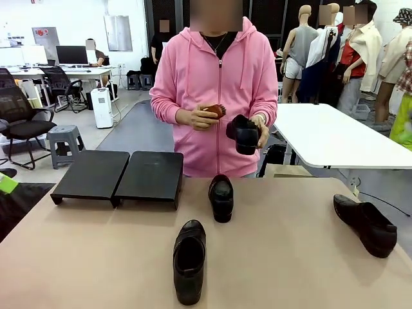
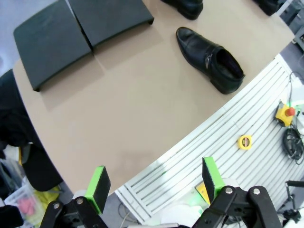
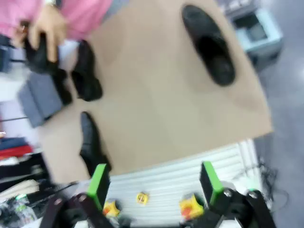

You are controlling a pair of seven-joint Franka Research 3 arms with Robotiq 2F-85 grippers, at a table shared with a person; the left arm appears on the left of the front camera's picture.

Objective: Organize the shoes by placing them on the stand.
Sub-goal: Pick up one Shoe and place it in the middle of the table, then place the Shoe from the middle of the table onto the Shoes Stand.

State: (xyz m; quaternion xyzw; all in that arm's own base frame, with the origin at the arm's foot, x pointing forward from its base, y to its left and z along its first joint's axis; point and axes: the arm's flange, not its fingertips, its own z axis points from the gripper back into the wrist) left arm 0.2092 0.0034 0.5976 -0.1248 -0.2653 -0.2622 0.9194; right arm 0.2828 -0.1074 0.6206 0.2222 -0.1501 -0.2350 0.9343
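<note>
floor: grey | right: white table | left: black office chair, grey stool, desk with monitor

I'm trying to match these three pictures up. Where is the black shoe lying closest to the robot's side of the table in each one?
Front view: the nearest shoe lies low in the centre.
Left wrist view: it lies in the upper right.
Right wrist view: it is blurred, at the lower left.
Shared landmark: the second shoe just beyond it, at the top edge in the left wrist view and upper left in the right wrist view.
</note>
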